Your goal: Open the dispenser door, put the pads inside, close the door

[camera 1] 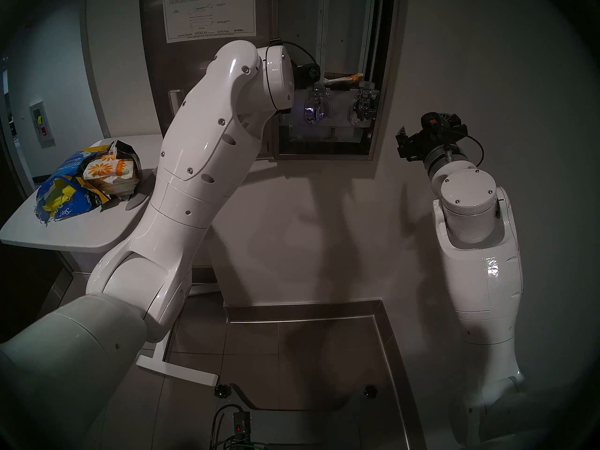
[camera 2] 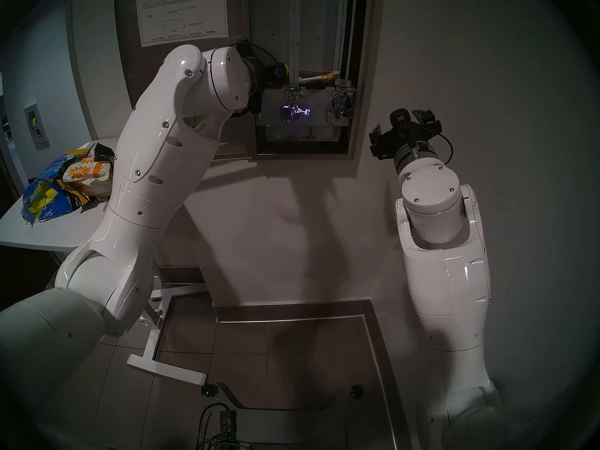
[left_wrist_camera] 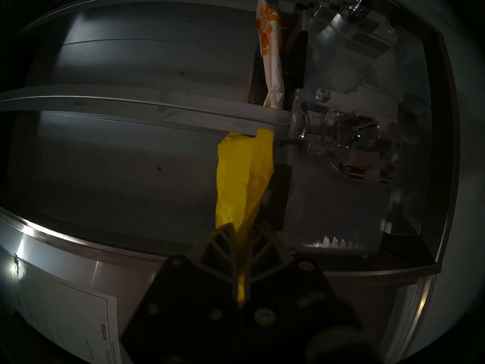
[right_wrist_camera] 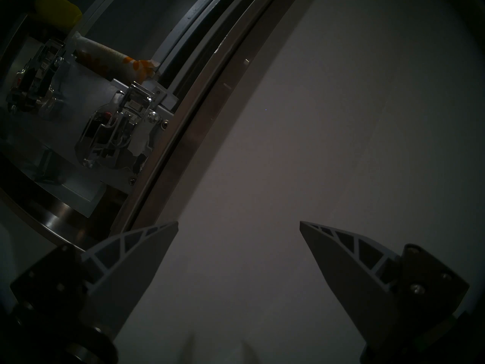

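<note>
Spare pads [camera 1: 108, 171]: stacked on the white side table [camera 1: 81, 235] far left, white wrappers with orange flower print, beside a torn blue-and-yellow bag [camera 1: 65, 192]. Dispenser door [camera 1: 207, 17] swung open, instruction sheet showing. Left gripper [left_wrist_camera: 242, 233]: jaws clamped on one end of the yellow pad [left_wrist_camera: 244, 177], which reaches into the left chute of the dispenser [left_wrist_camera: 443, 93], far end at the divider rail. Judged light, soft, crinkly; wrapper folds where pinched, so an end grip lets it flop, while a mid-body hold would steady it. One flower-print pad [left_wrist_camera: 271, 53] lies in the right chute. Right gripper [right_wrist_camera: 238, 224]: jaws spread, empty, facing bare wall.
</note>
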### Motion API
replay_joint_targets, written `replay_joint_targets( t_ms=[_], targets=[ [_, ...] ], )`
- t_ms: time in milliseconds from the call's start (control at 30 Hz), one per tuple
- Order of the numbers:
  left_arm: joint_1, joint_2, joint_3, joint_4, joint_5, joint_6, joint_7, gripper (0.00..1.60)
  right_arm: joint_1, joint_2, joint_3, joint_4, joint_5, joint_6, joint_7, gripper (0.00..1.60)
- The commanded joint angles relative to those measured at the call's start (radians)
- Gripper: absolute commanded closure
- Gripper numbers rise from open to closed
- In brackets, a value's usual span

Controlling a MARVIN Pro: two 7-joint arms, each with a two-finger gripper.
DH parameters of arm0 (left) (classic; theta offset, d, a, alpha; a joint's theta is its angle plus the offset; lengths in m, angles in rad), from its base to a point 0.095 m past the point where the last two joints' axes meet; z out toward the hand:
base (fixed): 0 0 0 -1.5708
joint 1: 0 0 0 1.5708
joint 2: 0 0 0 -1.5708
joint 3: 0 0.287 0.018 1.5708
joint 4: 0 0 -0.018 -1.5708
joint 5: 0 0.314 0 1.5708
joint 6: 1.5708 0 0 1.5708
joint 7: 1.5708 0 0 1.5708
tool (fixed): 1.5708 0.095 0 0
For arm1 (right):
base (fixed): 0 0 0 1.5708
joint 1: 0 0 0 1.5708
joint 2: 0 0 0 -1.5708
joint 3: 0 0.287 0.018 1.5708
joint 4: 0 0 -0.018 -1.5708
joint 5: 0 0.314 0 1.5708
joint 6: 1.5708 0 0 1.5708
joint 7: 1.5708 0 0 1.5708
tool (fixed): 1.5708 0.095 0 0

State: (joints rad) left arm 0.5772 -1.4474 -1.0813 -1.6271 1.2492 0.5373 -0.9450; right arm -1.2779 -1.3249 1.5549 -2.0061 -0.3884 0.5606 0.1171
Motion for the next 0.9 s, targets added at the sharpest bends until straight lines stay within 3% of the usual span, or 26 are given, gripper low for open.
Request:
replay_joint_targets(
  t_ms=[0, 500, 867],
  targets=[
    [-0.104, -0.054, -0.003, 0.037, 0.015, 0.000, 0.047, 1.60, 0.027, 0.000, 0.002, -0.030, -0.002, -0.011, -0.006, 0.00],
    [-0.168, -0.114, 0.001, 0.178, 0.041, 0.002, 0.091, 1.60, 0.027, 0.000, 0.002, -0.030, -0.002, -0.011, -0.006, 0.00],
    [-0.165, -0.128, 0.001, 0.229, 0.057, 0.022, 0.089, 1.60, 0.027, 0.000, 0.002, -0.030, -0.002, -0.012, -0.007, 0.00]
  ],
)
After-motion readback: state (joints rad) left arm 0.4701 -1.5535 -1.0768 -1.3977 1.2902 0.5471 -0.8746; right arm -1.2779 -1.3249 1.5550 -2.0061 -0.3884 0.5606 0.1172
